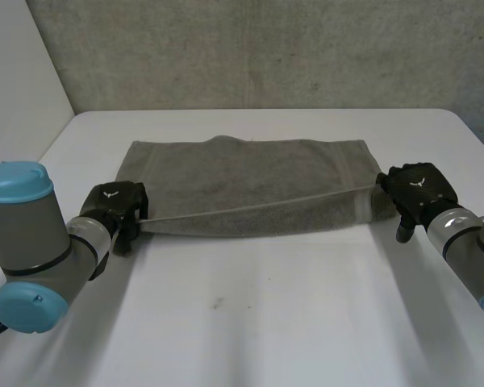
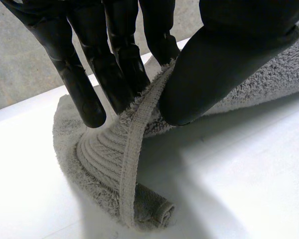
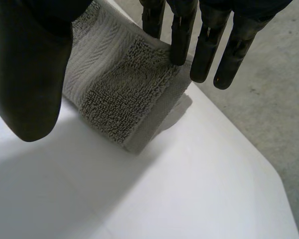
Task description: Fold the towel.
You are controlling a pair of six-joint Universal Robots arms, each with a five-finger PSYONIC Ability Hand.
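Note:
A grey towel (image 1: 242,189) lies folded lengthwise across the white table (image 1: 266,314), its upper layer's edge running as a taut line between the two hands. My left hand (image 1: 114,208) is at the towel's near left corner. In the left wrist view its fingers and thumb (image 2: 224,64) pinch the hemmed edge of the towel (image 2: 107,154), which is lifted off the table there. My right hand (image 1: 419,189) is at the towel's right end. In the right wrist view its fingers (image 3: 207,47) are straight and apart from the thumb, and the towel corner (image 3: 117,94) lies flat under them.
A grey concrete wall (image 1: 250,48) rises behind the table's far edge. The table's rounded right corner (image 3: 269,174) is close beyond my right hand. Bare white tabletop stretches in front of the towel.

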